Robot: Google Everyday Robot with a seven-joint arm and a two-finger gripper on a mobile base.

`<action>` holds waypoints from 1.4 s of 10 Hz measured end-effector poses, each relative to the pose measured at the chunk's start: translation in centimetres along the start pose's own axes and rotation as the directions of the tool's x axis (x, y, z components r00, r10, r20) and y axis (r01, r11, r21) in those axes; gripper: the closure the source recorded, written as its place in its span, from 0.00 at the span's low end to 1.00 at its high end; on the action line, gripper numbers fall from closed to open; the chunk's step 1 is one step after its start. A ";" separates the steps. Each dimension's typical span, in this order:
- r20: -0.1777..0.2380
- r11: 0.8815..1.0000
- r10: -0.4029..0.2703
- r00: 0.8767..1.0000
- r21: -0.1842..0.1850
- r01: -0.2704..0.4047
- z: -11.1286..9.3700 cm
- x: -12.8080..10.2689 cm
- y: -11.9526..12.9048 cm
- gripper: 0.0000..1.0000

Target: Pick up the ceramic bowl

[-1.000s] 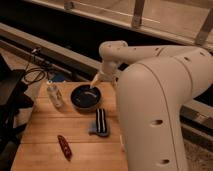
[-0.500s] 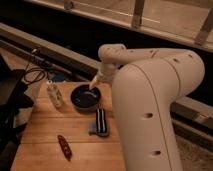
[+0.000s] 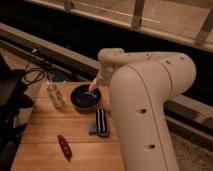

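Gripper (open or closed: can't tell) reaches down at the right rim of the ceramic bowl. White arm fills the right side. Wooden tabletop: bowl near far edge, black ribbed object just in front.

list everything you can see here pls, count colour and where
ceramic bowl: one, glossy navy-black, back middle of the table
small container: one, translucent, left of the bowl
slim object: one, red, front left of the table
flat ribbed object: one, dark grey, just in front of the bowl
cables: a tangle, black, beyond the table's back left corner
table: one, light wood, lower left
arm: one, white, right side
pincer: one, pale, at the bowl's back right rim
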 end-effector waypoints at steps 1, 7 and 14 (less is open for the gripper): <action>-0.005 1.000 -0.002 1.000 -0.002 0.002 0.5 -0.1 0.0 0.20; -0.048 1.000 -0.003 0.999 0.001 0.003 4.4 -0.4 0.2 0.20; -0.082 1.000 0.020 0.996 0.012 -0.019 7.3 -0.4 0.2 0.27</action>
